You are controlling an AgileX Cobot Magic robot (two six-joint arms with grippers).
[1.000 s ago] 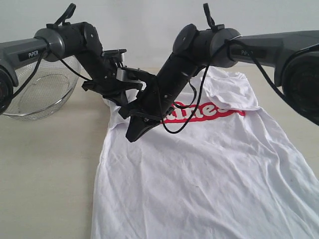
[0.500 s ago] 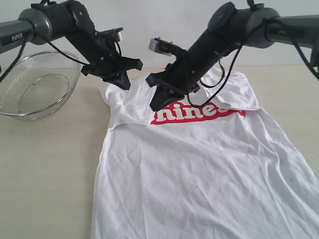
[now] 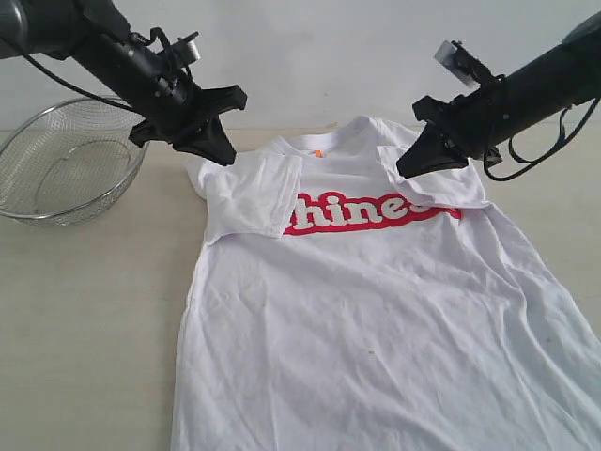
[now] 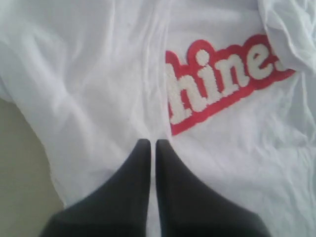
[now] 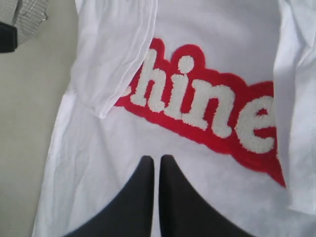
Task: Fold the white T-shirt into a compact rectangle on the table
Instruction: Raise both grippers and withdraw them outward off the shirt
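The white T-shirt (image 3: 376, 319) lies flat on the table (image 3: 84, 319), collar at the far end, with red lettering (image 3: 371, 211) across the chest. Both sleeves are folded inward over the chest, the left one (image 3: 246, 195) and the right one (image 3: 434, 176). My left gripper (image 3: 223, 156) hangs shut and empty above the left shoulder. My right gripper (image 3: 404, 171) hangs shut and empty above the right sleeve. In the left wrist view the shut gripper (image 4: 149, 143) hovers over white cloth (image 4: 89, 89) beside the lettering. The right wrist view shows the shut gripper (image 5: 156, 159) over the shirt (image 5: 98, 163) below the lettering (image 5: 202, 106).
A steel mesh bowl (image 3: 68, 164) stands on the table at the far left, close under the left arm. Bare tabletop lies left of the shirt. The shirt's hem runs off the near edge of the exterior view.
Both arms have drawn apart and upward from the middle of the chest, the left mostly straight up, the right far to the right. The left sleeve now lies folded over the chest.
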